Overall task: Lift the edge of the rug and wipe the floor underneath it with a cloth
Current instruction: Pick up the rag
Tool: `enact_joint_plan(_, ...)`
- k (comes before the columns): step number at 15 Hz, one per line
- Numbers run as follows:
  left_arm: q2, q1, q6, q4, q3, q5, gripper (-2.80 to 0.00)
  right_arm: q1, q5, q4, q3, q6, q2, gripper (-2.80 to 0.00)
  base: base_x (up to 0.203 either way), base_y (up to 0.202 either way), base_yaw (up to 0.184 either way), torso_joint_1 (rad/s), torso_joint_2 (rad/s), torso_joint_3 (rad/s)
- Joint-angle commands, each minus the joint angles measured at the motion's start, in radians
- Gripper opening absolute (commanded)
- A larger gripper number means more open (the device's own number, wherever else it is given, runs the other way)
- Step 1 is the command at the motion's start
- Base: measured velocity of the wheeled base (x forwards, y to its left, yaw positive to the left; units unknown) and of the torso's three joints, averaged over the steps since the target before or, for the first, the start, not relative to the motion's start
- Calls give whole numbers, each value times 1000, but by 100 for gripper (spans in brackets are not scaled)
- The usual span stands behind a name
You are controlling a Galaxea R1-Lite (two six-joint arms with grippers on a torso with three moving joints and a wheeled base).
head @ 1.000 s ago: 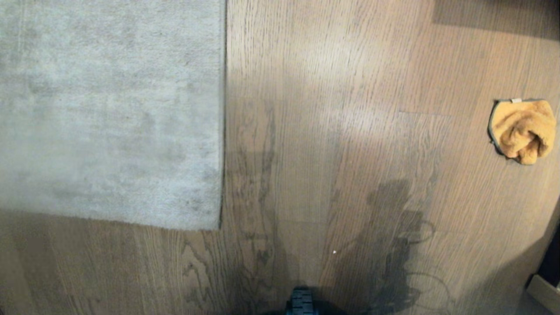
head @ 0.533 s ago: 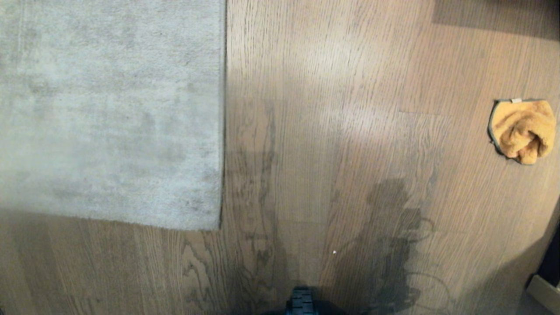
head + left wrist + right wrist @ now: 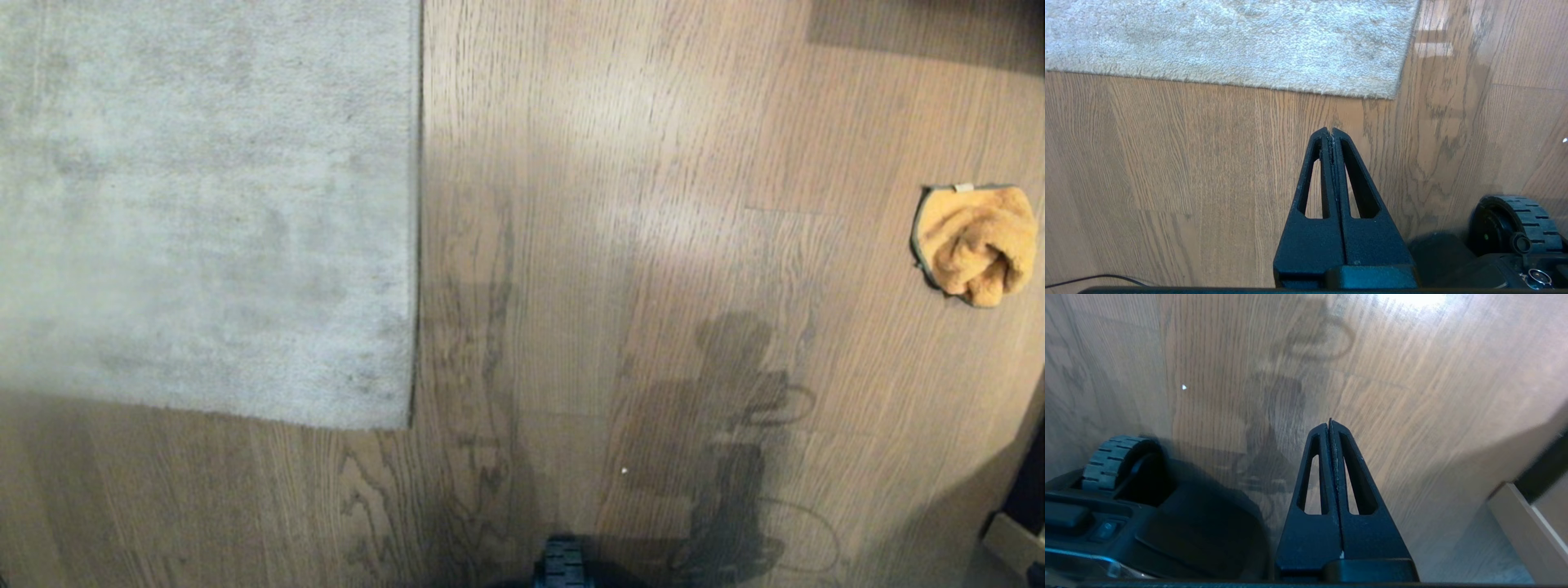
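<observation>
Head view shows the rug lying flat on the wood floor to the robot's left, its square corner pointing toward the base and its rug edge running straight away from the robot, so no part of it is lifted and the boards beneath it are covered. The cloth sits bunched in a loose heap far off to the right, well apart from the rug, with its white tag on the far side; it seems laid there so the right arm can fetch it while the left deals with the rug. Neither arm enters this view, only a shadow of one on the planks and the front wheel at the near edge. In the left wrist view the left gripper hangs over bare floor near the rug corner with its fingers pressed together and nothing between them, well placed for the lift. In the right wrist view the right gripper is likewise fully closed and empty above bare floor beside the base; the cloth is not visible there, so I judge the reach for it has hardly begun.
</observation>
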Motion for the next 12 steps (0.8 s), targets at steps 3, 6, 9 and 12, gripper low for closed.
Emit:
enact_joint_plan(3,0,0,0,0,0,0,-280,-2,14,-79,-59,-2,330,-280,0,0,0,0,0,0)
enact_joint_plan(6,0,0,0,0,0,0,-280,-11,18,-97,-132,2,455,-280,0,0,0,0,0,0)
enact_joint_plan(9,0,0,0,0,0,0,-280,-12,18,-99,-146,2,487,-280,0,0,0,0,0,0)
enact_joint_plan(12,0,0,0,0,0,0,-280,-14,14,-99,-167,0,532,-280,0,0,0,0,0,0)
